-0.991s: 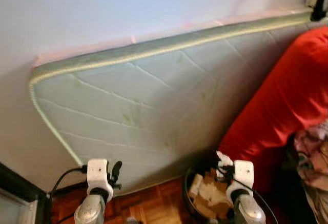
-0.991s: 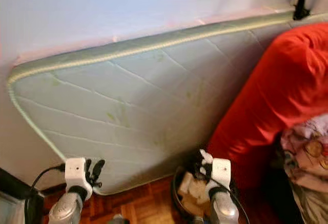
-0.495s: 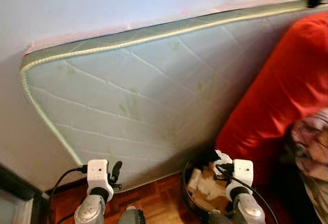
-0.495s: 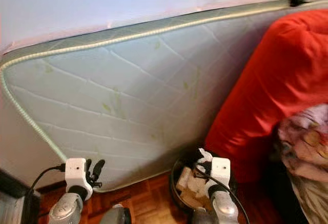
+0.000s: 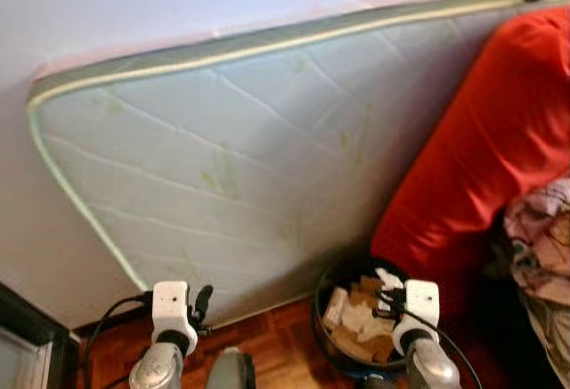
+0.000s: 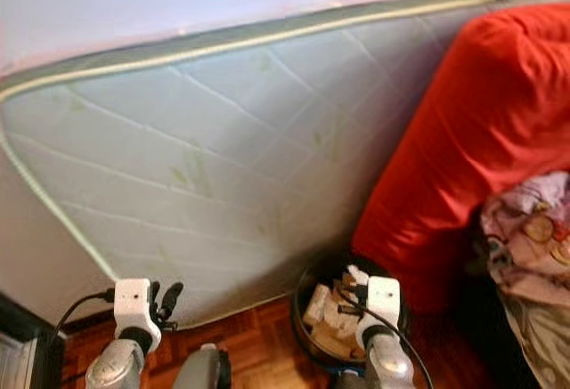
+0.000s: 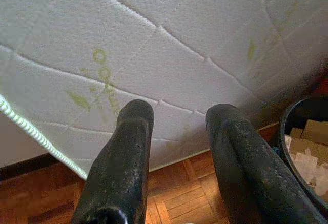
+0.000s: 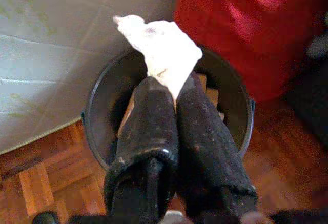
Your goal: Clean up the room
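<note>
Right pincer (image 8: 173, 98): fingers pressed together on a crumpled white tissue (image 8: 160, 47), which sticks out past the fingertips; in the wrist view it hangs directly above the open mouth of the bin.
White tissue: clamped in the right pincer, over the bin, not yet inside it.
Bin (image 5: 328, 284): round, black, standing on the floor at about 5 o'clock in the left eye view, touching or just beside the foot of the mattress and the red bedding; it holds brown cardboard scraps (image 5: 358, 307) and pale paper bits.
Left pincer (image 7: 177, 131): fingers spread apart with nothing between them, pointing at the lower part of the mattress; it sits at about 7 o'clock in the left eye view.
Mattress (image 5: 240, 149): pale, quilted, with faint green marks and a green piped edge, leaning on its long side against the wall.
Red bedding (image 5: 499, 131): bulky heap at 3 o'clock, resting against the mattress.
Patterned cloth (image 5: 539, 238): bundled at 4 o'clock, beside the red heap.
Floor (image 7: 174, 188): reddish wood parquet.
</note>
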Robot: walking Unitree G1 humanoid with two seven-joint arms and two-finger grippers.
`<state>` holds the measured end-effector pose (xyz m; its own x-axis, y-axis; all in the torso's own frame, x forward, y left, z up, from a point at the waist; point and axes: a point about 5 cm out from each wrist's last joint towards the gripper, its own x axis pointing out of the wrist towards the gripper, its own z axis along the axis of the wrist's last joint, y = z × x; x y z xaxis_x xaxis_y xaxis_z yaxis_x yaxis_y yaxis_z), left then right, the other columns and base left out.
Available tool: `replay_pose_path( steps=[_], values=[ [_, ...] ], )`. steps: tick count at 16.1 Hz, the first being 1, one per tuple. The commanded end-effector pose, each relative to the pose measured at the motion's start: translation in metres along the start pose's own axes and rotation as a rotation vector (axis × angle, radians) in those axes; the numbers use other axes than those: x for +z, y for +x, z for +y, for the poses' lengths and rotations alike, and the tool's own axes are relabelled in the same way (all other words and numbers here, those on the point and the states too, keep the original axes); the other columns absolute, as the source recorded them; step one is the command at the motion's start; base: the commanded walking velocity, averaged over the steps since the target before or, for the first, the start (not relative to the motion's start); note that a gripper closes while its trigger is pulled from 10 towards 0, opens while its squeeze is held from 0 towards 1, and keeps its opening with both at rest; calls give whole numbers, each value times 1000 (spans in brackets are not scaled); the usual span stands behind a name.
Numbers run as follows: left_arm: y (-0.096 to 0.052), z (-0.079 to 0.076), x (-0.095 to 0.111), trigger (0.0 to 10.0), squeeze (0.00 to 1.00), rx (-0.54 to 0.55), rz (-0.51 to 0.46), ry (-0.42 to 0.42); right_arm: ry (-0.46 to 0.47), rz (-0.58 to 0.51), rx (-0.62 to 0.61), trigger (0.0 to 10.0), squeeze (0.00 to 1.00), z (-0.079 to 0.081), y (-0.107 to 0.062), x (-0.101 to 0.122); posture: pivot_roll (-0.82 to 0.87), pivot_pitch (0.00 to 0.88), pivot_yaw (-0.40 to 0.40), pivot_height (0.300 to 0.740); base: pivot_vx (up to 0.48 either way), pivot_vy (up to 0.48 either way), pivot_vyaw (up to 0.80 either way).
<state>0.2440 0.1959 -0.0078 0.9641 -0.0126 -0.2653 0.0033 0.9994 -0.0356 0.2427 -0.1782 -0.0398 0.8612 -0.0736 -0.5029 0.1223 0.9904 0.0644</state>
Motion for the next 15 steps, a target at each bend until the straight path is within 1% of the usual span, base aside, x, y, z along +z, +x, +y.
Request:
replay_pose_path(
  steps=[1, 4, 6, 10, 11, 13, 14, 15],
  values=[
    [-1, 2, 0, 10000, 0, 3, -2, 7, 13, 20, -13, 10000, 0, -1, 2, 1, 9, 60, 44, 645, 0, 0, 0],
    [-2, 5, 3, 10000, 0, 13, -17, 9, 44, 59, -51, 10000, 0, -3, 7, 6, 38, 98, 43, 645, 0, 0, 0],
    [-3, 7, 10, 10000, 0, 17, -47, 11, 43, 54, -48, 10000, 0, -2, 13, 19, 54, 130, 39, 645, 0, 0, 0],
    [-14, 9, 21, 10000, 0, 15, -101, 24, 33, 28, -50, 10000, 0, -4, 20, 36, 91, 203, 35, 645, 0, 0, 0],
    [-19, 10, 24, 10000, 0, 16, -116, 28, 32, 19, -50, 10000, 0, -5, 21, 39, 104, 222, 34, 645, 0, 0, 0],
    [-25, 17, 37, 10000, 0, 40, -157, 35, 27, 1, -47, 10000, 0, -6, 23, 47, 125, 248, 30, 645, 0, 0, 0],
    [-27, 20, 47, 10000, 0, 56, -189, 40, 30, -15, -37, 10000, 0, -6, 25, 52, 138, 263, 28, 645, 0, 0, 0],
    [-25, 21, 54, 10000, 0, 56, -208, 49, 29, -23, -33, 10000, 0, -5, 25, 55, 142, 272, 30, 645, 0, 0, 0]
  ],
)
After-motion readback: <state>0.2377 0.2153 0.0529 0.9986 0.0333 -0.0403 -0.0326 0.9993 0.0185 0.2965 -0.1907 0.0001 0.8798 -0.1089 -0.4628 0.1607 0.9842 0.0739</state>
